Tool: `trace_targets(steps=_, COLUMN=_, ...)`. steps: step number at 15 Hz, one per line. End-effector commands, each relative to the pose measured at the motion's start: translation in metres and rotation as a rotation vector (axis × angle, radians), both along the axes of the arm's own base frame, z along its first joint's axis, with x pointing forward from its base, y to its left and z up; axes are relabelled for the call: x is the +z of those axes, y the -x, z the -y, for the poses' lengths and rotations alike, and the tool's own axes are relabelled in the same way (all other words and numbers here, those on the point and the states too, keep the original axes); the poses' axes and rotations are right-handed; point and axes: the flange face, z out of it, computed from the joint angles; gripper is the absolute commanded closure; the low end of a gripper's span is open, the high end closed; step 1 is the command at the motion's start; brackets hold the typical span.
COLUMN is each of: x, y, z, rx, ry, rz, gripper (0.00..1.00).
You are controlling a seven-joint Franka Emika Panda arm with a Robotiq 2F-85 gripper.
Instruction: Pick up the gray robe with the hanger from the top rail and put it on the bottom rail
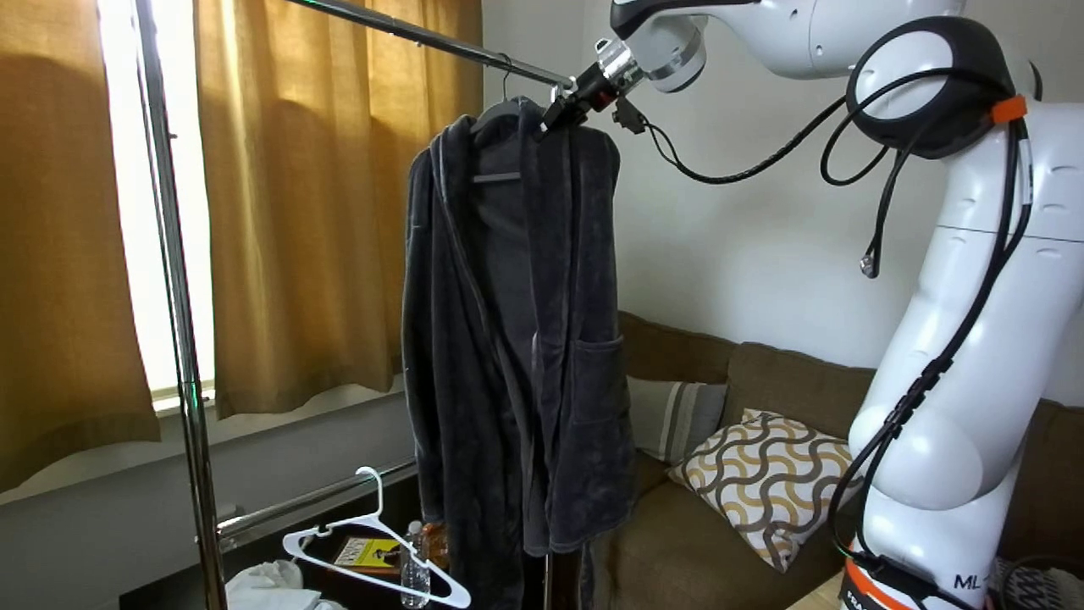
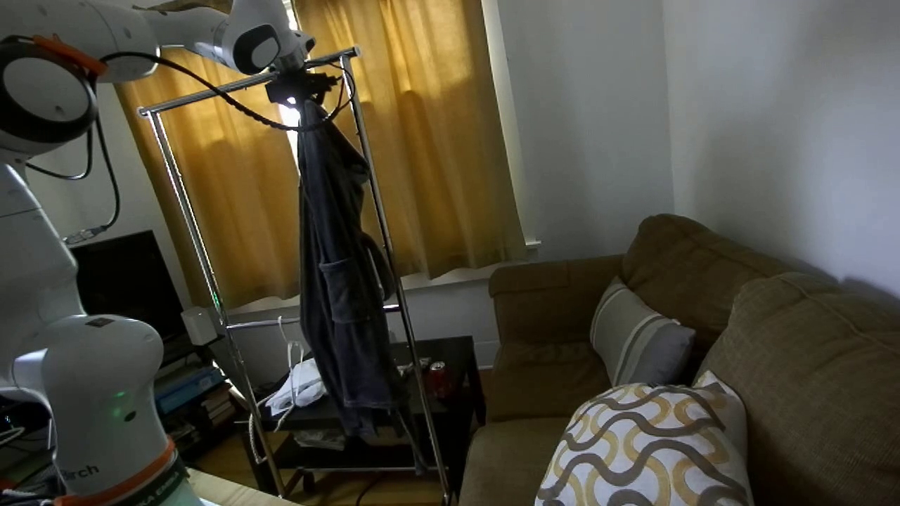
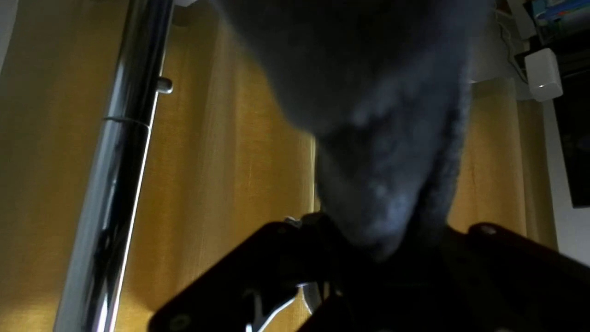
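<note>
The gray robe [image 1: 517, 322] hangs upright at the clothes rack [image 1: 184, 339], collar just below the level of the top rail [image 1: 423, 36]; the hanger [image 1: 494, 113] sits inside its shoulders, its thin hook seen against that rail in an exterior view, whether bearing on it I cannot tell; fingers [image 3: 258, 258] closing on the robe cloth beside the collar; wrist view, blurred and dark, has a fold tapering down between them; arm [image 1: 982, 339] reaches in high, by the end of the top rail; robe front parted, pocket outward, lower part falling past the bottom rail [image 1: 292, 506] and hiding some of it in both exterior views; white hanger [image 1: 378, 507] hooked on the bottom rail, beside the robe, touching or apart unclear; low dark table [image 2: 455, 348] behind carries white cloth [image 2: 306, 385] and a red can [image 2: 439, 383]; yellow book [image 1: 373, 552] and clear bottle [image 1: 415, 573] show behind the white hanger; tan curtains [image 1: 292, 212] hang at the back; brown sofa [image 2: 534, 372] stands beside the rack, bearing a striped cushion [image 2: 633, 337] and a patterned cushion [image 2: 636, 450], near each other; silver tube [image 3: 103, 198] crosses the left of the wrist view, slanting, curtain behind it.
</note>
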Motion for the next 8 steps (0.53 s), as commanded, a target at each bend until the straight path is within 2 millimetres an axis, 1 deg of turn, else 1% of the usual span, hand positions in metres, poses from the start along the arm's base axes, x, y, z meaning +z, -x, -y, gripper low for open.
trace_targets(steps=1, x=0.011, y=0.011, z=0.002, rx=0.029, ry=-0.068, rz=0.027, gripper=0.99)
trace_targets(steps=3, x=0.016, y=0.015, z=0.001, rx=0.035, ry=-0.096, rz=0.038, gripper=1.00)
trace_targets(steps=4, x=0.018, y=0.016, z=0.001, rx=0.035, ry=-0.102, rz=0.048, gripper=0.98)
trace_targets(steps=8, x=0.022, y=0.018, z=-0.001, rx=0.038, ry=-0.144, rz=0.054, gripper=0.98)
